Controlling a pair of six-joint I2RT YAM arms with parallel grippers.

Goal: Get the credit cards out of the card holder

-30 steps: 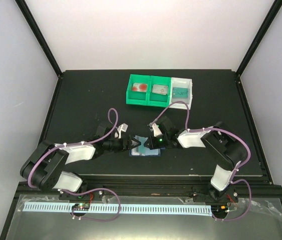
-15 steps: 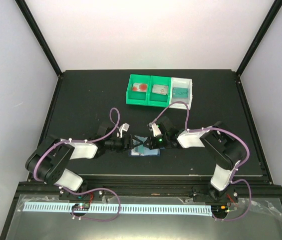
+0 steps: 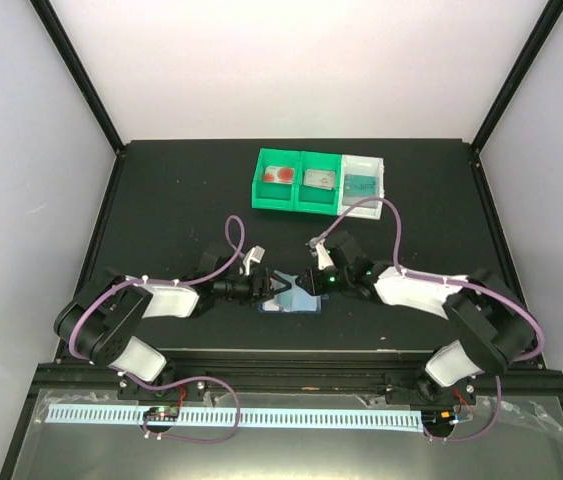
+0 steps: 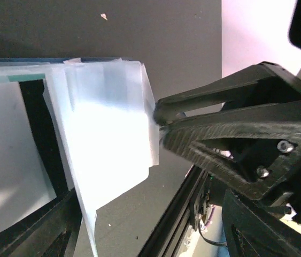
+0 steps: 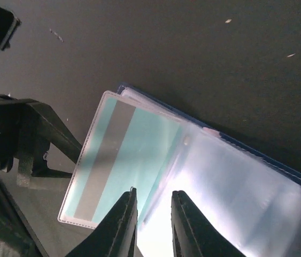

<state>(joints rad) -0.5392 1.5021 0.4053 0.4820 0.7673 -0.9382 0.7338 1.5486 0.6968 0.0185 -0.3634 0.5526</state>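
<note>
1. Dark navy and lying open, the card holder [image 3: 291, 300] sits close to the near edge of the bench, about midway between the left and right edges. An arm reaches in from each side.
2. Its pale, see-through pocket leaves are fanned up rather than lying flat. This looks deliberate, since lifting a leaf exposes the cards behind it.
3. A teal card [image 5: 119, 160] with a grey stripe sits inside one sleeve. The left wrist view shows a white card [image 4: 6, 160] in another pocket, so there are cards left to take out.
4. The right gripper [image 5: 153, 199] has its fingers drawn nearly together on the edge of one clear leaf [image 4: 107, 134], pinching it and holding it raised. The left wrist view shows the two tips meeting at that edge.
5. The left gripper [image 3: 267, 288] has its fingers spread wide and grips nothing. It waits at the holder's left side with one finger just beside the teal card's sleeve, though contact cannot be made out. It is probably placed to take a card while the leaf is held aside.
6. Toward the middle of the far edge, a green tray [image 3: 273, 204] and a white tray [image 3: 381, 185] stand side by side, with a card in each compartment.
</note>
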